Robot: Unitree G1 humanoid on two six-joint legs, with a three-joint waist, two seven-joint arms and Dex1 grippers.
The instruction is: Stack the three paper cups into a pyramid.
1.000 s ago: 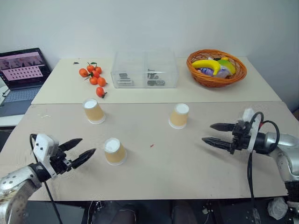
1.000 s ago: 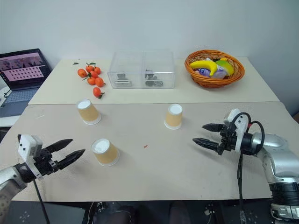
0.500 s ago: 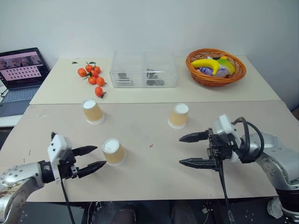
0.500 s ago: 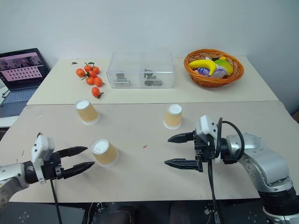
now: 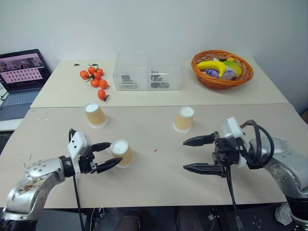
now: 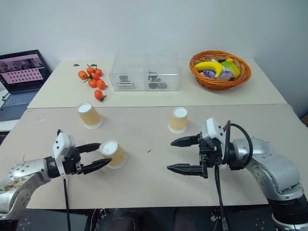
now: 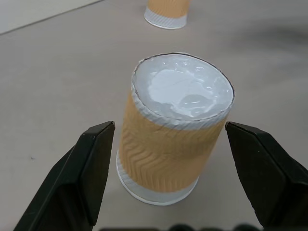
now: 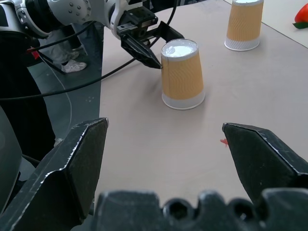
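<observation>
Three paper cups stand upside down and apart on the near table (image 5: 159, 187): one far left (image 5: 96, 115), one far and right of centre (image 5: 184, 119), one near left (image 5: 122, 153). The left gripper (image 5: 111, 155) is spread around the near-left cup, a finger on either side, with gaps showing in the left wrist view. The right gripper (image 5: 188, 155) hovers wide open at centre right, holding nothing, pointing left.

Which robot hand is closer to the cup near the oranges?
Left. The left gripper sits nearer that cup, around another cup in front of it. The right gripper is far across the table.
</observation>
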